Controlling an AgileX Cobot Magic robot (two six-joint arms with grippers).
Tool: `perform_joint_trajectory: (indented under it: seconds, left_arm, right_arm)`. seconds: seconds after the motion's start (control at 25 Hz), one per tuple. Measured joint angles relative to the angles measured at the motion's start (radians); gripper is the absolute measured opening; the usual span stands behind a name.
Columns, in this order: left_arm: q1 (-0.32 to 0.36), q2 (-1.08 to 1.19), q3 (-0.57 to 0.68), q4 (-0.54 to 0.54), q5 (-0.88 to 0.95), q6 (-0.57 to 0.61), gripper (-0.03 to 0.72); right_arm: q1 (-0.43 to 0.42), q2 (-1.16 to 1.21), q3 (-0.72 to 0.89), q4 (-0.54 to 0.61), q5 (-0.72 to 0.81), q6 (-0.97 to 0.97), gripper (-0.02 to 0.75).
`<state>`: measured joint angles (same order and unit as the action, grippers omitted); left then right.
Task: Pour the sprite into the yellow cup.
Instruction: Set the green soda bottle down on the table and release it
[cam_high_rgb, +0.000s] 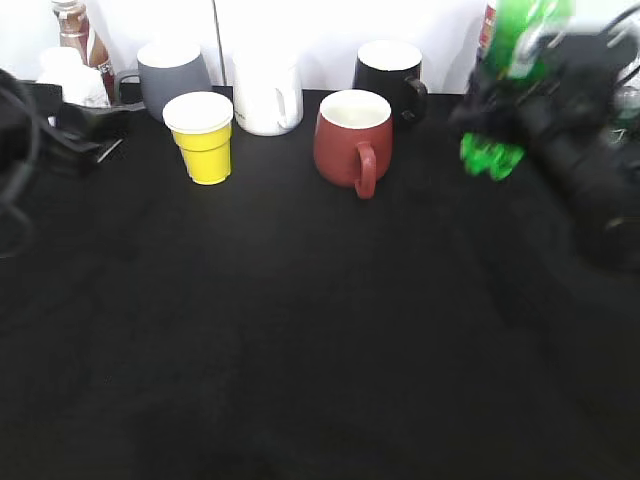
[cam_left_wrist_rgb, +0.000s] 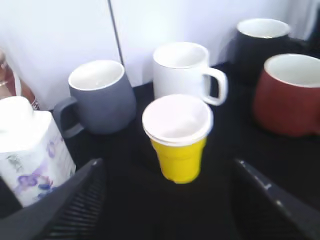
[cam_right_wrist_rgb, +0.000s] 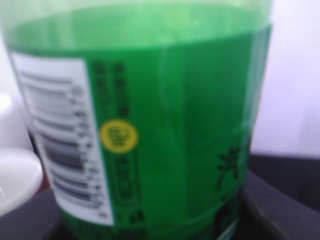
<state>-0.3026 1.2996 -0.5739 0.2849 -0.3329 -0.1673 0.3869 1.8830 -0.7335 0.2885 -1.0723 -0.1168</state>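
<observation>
1. At the far left edge of the black tabletop (cam_high_rgb: 300, 340), the left claw (cam_left_wrist_rgb: 165, 200) is raised with its two dark fingers (cam_left_wrist_rgb: 75, 200) spread wide apart and holding nothing; in the left wrist view the yellow cup stands between and beyond them.
2. Behind that arm, at the far left, a white carton (cam_left_wrist_rgb: 30, 150) with purple flowers stands next to a brown bottle (cam_high_rgb: 78, 30).
3. A grey mug (cam_high_rgb: 172, 75) stands in the far row; just near of it and to its right is the yellow cup (cam_high_rgb: 203, 138), upright on the tabletop, its white inside showing.
4. A white mug (cam_high_rgb: 266, 95) stands just behind and right of the yellow cup, its handle pointing right.
5. The red mug (cam_high_rgb: 352, 140) stands right of centre, handle facing the near side, well apart from the yellow cup.
6. A black mug (cam_high_rgb: 390, 75) stands behind the red mug against the white wall.
7. At the far right the sprite (cam_high_rgb: 510, 60) is lifted clear of the tabletop, roughly upright, its lobed base showing below the dark arm.
8. The right claw (cam_high_rgb: 520, 110) is clamped around the sprite's lower body; the right wrist view is filled by the green label and its white barcode patch (cam_right_wrist_rgb: 65, 145).
</observation>
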Motion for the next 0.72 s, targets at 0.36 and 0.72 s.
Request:
perform_joint_trajectory:
  seconds: [0.36, 0.72]
  left_arm:
    - [-0.008, -0.093, 0.001, -0.007, 0.137, 0.000, 0.582]
    - [-0.008, -0.093, 0.001, -0.022, 0.136, 0.000, 0.581]
  right_arm:
    - [0.000, 0.206, -0.157, -0.004, -0.061, 0.047, 0.439]
    - [0.000, 0.238, -0.158, -0.009, -0.106, 0.066, 0.592]
